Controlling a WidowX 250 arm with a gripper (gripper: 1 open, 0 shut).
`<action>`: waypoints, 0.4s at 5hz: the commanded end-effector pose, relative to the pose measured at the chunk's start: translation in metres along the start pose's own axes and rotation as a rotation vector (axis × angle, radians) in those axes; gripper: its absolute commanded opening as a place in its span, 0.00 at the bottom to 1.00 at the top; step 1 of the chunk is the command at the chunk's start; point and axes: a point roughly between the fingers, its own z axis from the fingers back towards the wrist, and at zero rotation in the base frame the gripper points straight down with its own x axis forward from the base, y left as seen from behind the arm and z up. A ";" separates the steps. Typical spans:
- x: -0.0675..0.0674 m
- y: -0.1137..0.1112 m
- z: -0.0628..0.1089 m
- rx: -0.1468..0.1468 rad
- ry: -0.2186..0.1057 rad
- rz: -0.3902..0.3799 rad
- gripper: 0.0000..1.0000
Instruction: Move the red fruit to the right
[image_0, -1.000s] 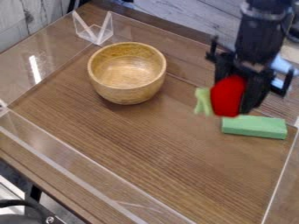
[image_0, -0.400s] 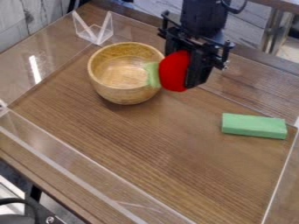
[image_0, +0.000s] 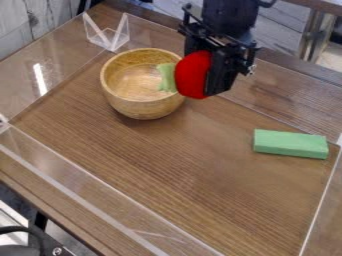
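Observation:
The red fruit (image_0: 194, 74) hangs in the air, clamped between the black fingers of my gripper (image_0: 201, 76), which points straight down and is shut on it. Its light green leafy end (image_0: 167, 76) sticks out to the left, over the right rim of the wooden bowl (image_0: 139, 90). The fruit is well above the tabletop, at the bowl's right rim. The black arm rises from the gripper to the top edge of the view.
A flat green rectangular block (image_0: 291, 144) lies on the wooden table at the right. A clear plastic wall (image_0: 40, 165) runs around the table's edges, and a clear folded stand (image_0: 106, 30) sits at the back left.
My gripper has carried the red fruit leftward in the picture, from above the green block to the bowl's right rim, and slightly up.

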 end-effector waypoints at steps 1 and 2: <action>-0.003 0.009 0.011 0.036 -0.053 -0.044 0.00; -0.003 0.013 0.010 0.056 -0.057 -0.074 0.00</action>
